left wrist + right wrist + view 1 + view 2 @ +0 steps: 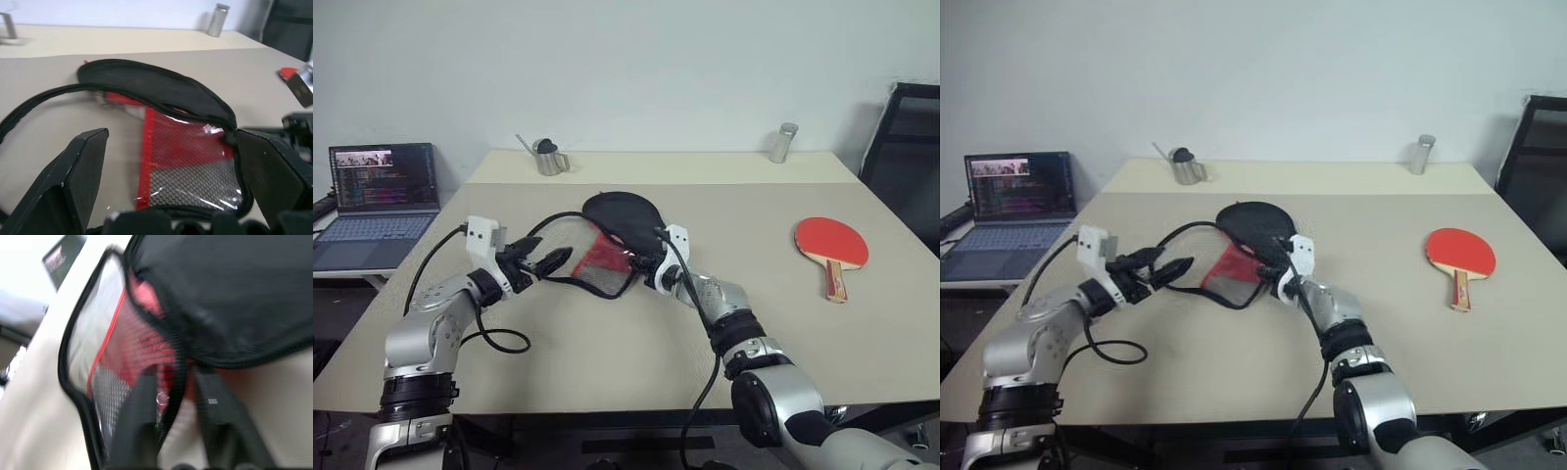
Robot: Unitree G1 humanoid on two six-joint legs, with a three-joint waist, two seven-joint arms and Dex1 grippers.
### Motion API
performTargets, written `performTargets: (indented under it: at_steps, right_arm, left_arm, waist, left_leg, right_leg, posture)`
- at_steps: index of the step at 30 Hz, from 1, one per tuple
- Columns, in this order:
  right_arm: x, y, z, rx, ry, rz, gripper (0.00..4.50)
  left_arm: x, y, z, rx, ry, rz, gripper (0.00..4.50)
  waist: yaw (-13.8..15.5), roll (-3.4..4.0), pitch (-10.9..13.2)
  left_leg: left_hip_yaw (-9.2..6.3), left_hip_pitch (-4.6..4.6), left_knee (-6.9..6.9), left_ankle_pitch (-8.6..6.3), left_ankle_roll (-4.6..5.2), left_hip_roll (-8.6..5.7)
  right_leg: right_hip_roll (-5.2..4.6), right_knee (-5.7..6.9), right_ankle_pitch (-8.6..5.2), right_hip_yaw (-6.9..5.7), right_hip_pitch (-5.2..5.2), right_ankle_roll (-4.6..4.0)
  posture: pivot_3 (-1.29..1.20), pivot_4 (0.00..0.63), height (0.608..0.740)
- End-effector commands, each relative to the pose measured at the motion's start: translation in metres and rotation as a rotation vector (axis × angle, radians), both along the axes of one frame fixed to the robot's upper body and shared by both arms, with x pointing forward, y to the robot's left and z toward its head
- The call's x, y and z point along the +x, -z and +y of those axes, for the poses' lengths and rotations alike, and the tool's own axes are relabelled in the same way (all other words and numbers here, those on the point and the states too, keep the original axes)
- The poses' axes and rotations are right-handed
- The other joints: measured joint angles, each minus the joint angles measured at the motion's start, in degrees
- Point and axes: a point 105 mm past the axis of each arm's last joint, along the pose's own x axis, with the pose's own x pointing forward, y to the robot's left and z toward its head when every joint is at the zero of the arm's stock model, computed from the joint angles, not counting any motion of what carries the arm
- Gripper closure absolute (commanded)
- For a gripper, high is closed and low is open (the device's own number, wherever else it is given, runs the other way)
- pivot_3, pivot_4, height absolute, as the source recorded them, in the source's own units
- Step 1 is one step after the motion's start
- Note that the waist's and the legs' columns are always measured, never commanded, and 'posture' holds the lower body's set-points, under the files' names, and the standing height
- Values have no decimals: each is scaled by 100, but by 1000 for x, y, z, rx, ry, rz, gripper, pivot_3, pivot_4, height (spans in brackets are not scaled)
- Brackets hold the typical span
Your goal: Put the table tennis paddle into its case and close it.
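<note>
We are at the opening step: the case [612, 240] lies unzipped near the middle of the surface [636, 343], its black flap folded back and the red mesh-lined half showing, while the table tennis paddle [832, 247] rests red face up well apart toward our right edge, untouched. Our right hand [644, 269] is pinching the zippered rim of the case at its near right side; the right wrist view shows its two fingers pressed onto the rim with the zip line running between them. Our left hand [551, 262] hangs with fingers spread just beside the mesh half's left rim, not gripping it. Next, we judge, the left hand should take the free rim so the mouth is held wide, and then one hand has to let go and travel right to fetch the paddle; the soft pouch may sag shut once released. A laptop [380, 201] sits off to the left, a metal cup [549, 158] and a metal canister [784, 143] stand at the far edge, and a chair [906, 147] is at the right; none blocks the path to the paddle.
</note>
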Motion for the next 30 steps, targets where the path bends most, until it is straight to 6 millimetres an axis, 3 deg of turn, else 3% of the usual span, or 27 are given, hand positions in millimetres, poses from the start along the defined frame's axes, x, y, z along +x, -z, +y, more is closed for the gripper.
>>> performTargets:
  at_steps: [1, 8, 15, 30]
  right_arm:
    - [-1, -23, 9, 104, 26, 3, 4486]
    - [-9, -30, 15, 221, 36, 67, 4486]
    - [-2, -34, -7, 213, 141, 57, 4486]
    - [-36, -26, -95, 73, 463, 81, 4486]
  left_arm:
    - [-2, -17, -16, 9, 66, -60, 0]
    - [3, -22, -29, 0, 114, -74, 0]
    - [0, -24, -41, -1, 171, -74, 0]
    - [3, -24, -80, 4, 348, -69, 0]
  waist:
    - [2, 0, 0]
    - [-3, 0, 0]
    - [-2, 0, 0]
    - [10, -1, 0]
  left_leg:
    - [0, 0, 0, 0, 0, 0]
    - [5, 0, -2, 0, 0, 0]
    - [9, -1, -2, 0, 1, 0]
    - [17, -4, -5, -1, 2, 8]
  right_leg:
    - [0, 0, 0, 0, -1, 0]
    - [1, 0, 0, 3, -2, 1]
    - [1, 0, -1, 8, -5, 2]
    - [8, 1, -14, 20, -15, 25]
  posture:
    - [0, 150, 740]
    - [0, 150, 740]
    - [0, 150, 740]
    - [0, 150, 740]
